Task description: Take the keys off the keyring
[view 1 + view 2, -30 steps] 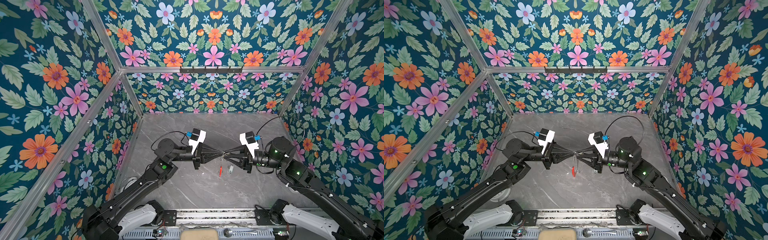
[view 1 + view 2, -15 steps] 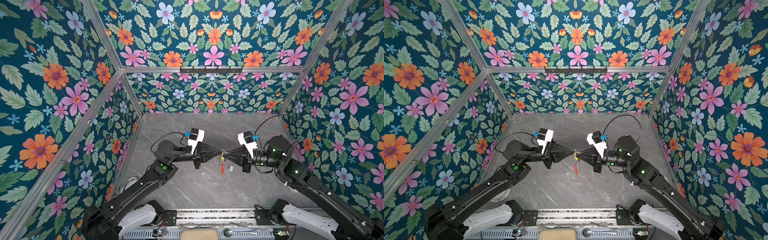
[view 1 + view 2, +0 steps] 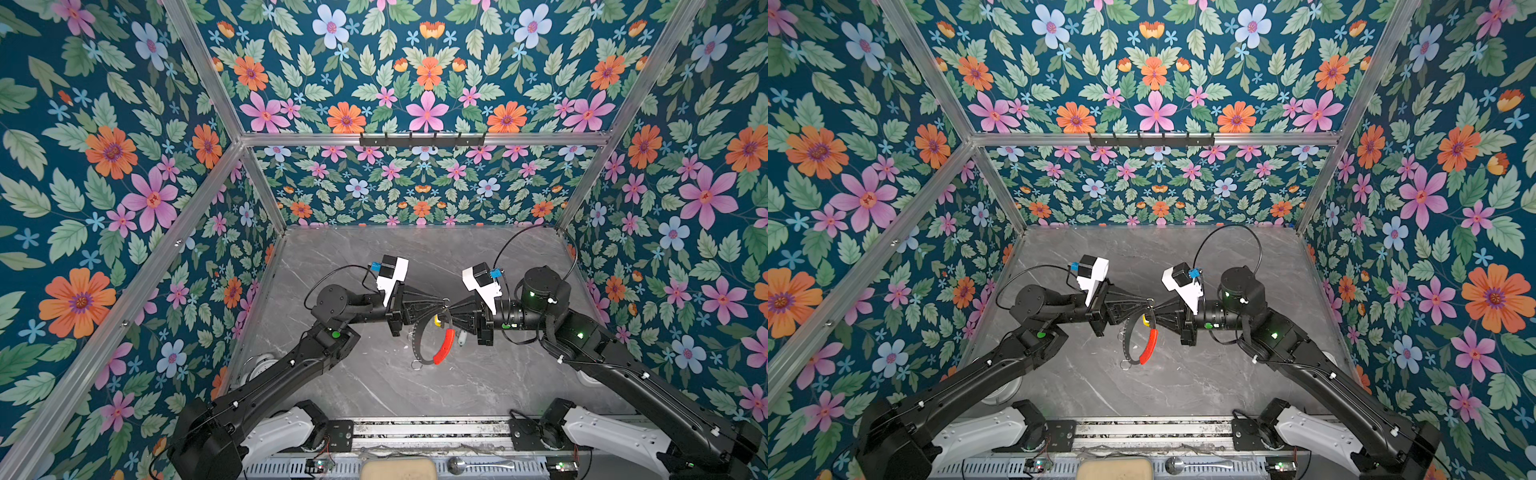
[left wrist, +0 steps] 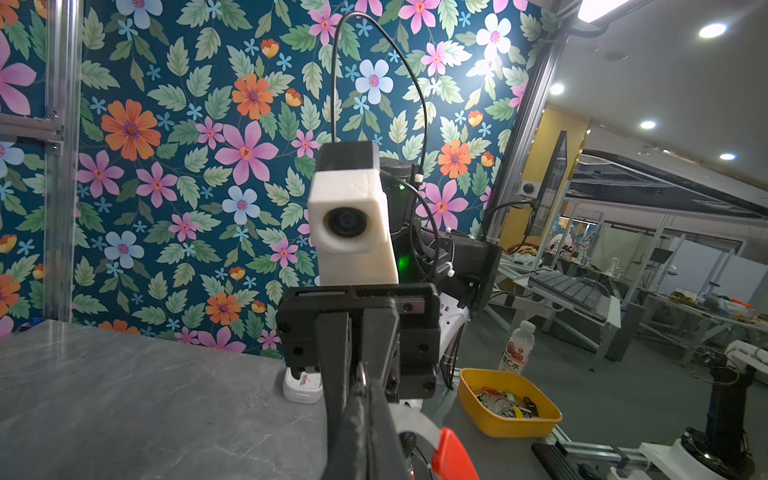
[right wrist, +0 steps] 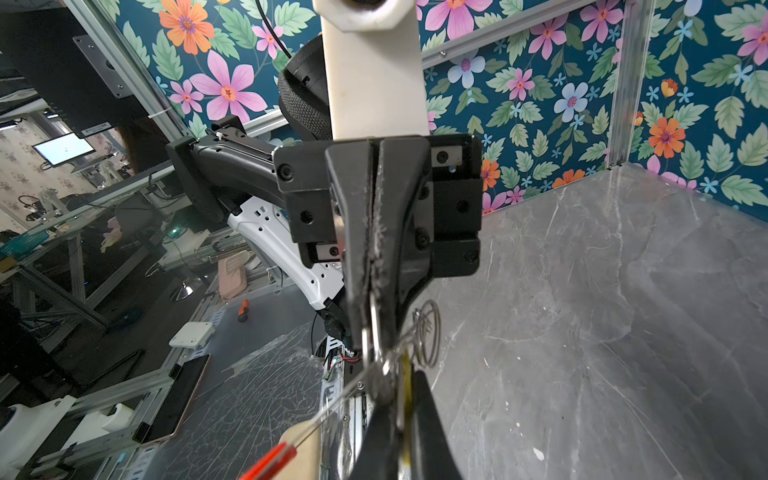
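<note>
**A:** What is new at your right gripper [image 3: 451,306]?

**B:** Its jaws were part open a second ago. Now they are clamped tight at the top of the keyring [image 3: 414,337], nose to nose with my left gripper [image 3: 441,300], which stays clenched on the hoop. I cannot tell exactly what the right one pinches.

**A:** And the keys?

**B:** One hangs on the hoop, above the table [image 3: 374,395]. The yellow-tagged key [image 3: 437,320] is just below the tips, and the pale-tagged key [image 3: 461,338] lies on the table. The hoop has swung from edge-on to broadside.

**A:** Meaning?

**B:** I judge I now have two holds and can start working a key free. One is off already.
</note>
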Robot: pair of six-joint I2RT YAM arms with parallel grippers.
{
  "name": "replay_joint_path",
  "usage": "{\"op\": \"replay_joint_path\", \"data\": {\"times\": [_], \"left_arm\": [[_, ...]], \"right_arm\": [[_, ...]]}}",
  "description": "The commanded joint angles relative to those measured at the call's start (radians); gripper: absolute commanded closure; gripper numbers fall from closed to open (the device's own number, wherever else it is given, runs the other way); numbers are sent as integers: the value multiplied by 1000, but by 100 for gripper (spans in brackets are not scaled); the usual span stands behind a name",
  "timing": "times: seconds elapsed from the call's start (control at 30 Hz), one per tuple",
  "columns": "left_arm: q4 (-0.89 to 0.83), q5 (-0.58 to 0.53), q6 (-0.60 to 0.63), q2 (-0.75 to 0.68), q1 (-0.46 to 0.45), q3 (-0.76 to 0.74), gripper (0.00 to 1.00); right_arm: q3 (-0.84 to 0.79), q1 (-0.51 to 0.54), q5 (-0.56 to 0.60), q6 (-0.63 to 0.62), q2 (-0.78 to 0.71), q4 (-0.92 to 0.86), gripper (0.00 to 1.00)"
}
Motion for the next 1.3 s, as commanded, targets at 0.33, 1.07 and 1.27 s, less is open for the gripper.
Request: {"op": "replay_joint_path", "data": {"times": [0.33,1.07,1.27], "left_arm": [[51,6,51,-36,-1,-7,100],[109,-6,31,-35,-1,-29,100],[110,-14,33,-32,0,-31,100]], "right_arm": [[63,4,95,-36,-84,-140,49],[26,4,36,98,-70,175,79],[26,4,18,105,-61,161,85]]}}
